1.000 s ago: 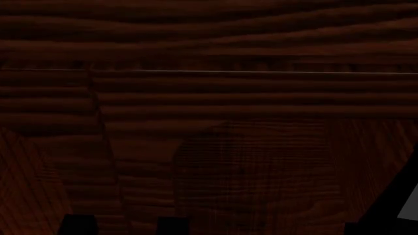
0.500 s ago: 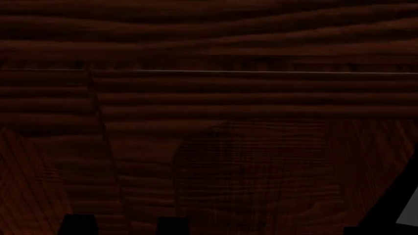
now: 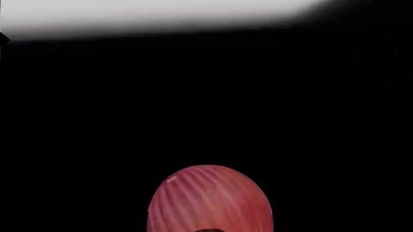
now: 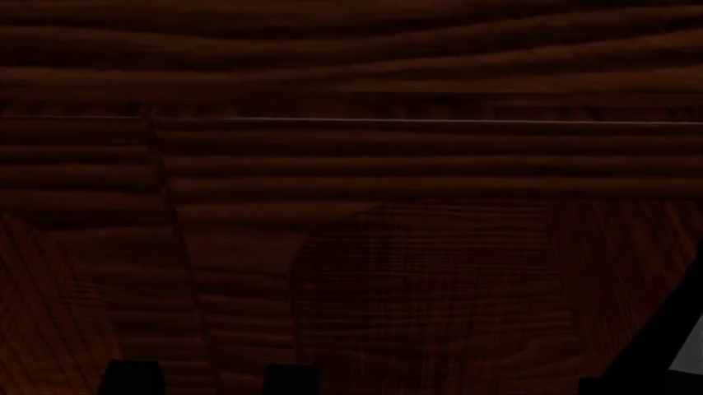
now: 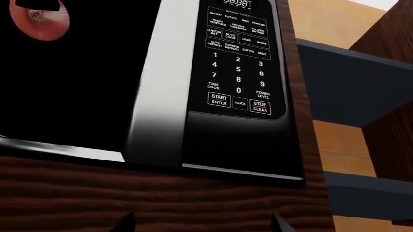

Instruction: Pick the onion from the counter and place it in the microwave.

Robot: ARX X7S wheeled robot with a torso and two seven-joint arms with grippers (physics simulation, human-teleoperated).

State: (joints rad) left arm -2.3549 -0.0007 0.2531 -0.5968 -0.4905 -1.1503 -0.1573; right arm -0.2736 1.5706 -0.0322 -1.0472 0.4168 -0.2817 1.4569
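The onion [image 3: 210, 200], red-orange with paler streaks, fills the near middle of the left wrist view, right at my left gripper, surrounded by blackness. My left fingers do not show there. In the right wrist view the onion [image 5: 45, 23] hangs high in the microwave's [image 5: 161, 82] dark front, well above its lower edge, with a black part of my left gripper on it. My right gripper [image 5: 201, 223] is open and empty, its fingertips [image 5: 125, 223] wide apart below the microwave. The counter is out of view.
The microwave's keypad [image 5: 239, 63] sits right of a silver strip. Dark reddish-brown wood cabinet panel [image 5: 161, 193] runs under it and fills the head view [image 4: 351, 206]. Grey shelves [image 5: 355, 82] and an orange tiled wall [image 5: 329, 24] lie to the right.
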